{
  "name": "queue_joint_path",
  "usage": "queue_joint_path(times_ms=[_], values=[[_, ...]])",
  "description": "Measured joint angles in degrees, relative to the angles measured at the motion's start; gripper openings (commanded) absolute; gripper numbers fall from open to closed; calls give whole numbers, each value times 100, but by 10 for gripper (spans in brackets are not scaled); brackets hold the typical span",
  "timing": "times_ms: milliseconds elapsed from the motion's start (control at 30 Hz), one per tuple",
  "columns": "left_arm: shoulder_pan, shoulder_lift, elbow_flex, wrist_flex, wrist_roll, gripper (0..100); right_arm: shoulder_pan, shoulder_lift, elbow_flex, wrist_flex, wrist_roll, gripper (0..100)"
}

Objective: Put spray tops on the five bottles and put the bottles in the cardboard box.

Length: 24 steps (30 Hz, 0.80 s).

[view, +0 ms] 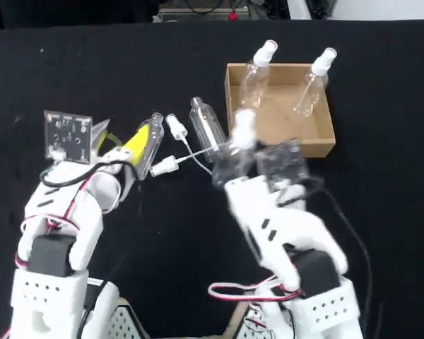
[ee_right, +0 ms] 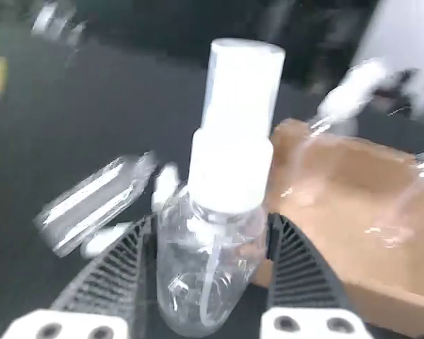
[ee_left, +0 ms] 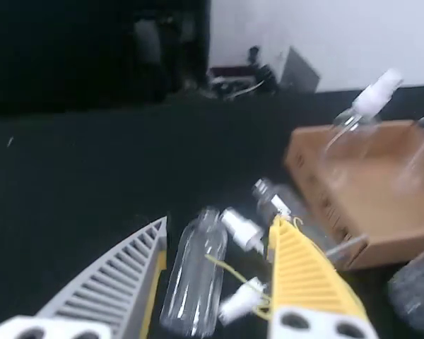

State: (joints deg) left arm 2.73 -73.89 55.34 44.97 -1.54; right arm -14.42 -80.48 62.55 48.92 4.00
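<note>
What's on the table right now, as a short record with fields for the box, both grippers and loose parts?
Cardboard box: two capped bottles inside
Right gripper: shut on third capped bottle, beside the box
Left gripper: part open above an uncapped bottle lying on the table
Loose: second uncapped bottle, two spray tops

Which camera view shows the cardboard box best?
The high view: it shows nearly the whole cardboard box from above, with its walls and floor. The left wrist view shows one corner and part of the inside; the right wrist view shows a blurred part of it.
</note>
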Motion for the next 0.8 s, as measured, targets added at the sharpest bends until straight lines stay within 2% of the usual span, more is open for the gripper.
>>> queue_joint_path(times_ms=[167, 333, 500, 667, 800], values=[[-167, -844, 1319, 0, 0, 224, 589, 703, -642, -255, 0, 102], [-167, -1837, 2365, 0, 0, 224, 1064, 2189, -958, -1345, -9, 102], [-167, -2954, 3226, -18, 0, 224, 1134, 3771, -1257, -2207, -9, 102], [-176, -2971, 3666, -571, 0, 224, 1169, 4862, -1512, -3024, -9, 102], [-185, -2963, 3798, -659, 0, 224, 1152, 5433, -1521, -3666, -9, 102]])
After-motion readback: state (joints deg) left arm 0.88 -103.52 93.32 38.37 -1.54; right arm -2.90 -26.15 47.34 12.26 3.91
